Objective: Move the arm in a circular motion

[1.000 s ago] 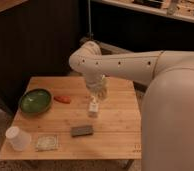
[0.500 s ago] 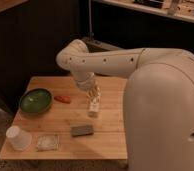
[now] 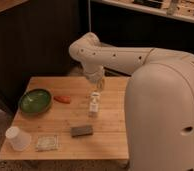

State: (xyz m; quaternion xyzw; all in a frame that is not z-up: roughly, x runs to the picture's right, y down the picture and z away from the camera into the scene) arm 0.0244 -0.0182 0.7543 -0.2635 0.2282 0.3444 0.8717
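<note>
Now, the gripper [image 3: 98,83] hangs pointing down just above the small white bottle [image 3: 94,106], over the far middle of the table [image 3: 65,117]; whether it is open or closed cannot be told. The arm [image 3: 121,56] reaches in from the right, elbow raised near the table's back edge. Since half a second ago, elbow and gripper have swung rightward, away from the green bowl [image 3: 34,100], after first drifting left. Judged: one arc of the circle is being traced, with the loop not yet closed.
</note>
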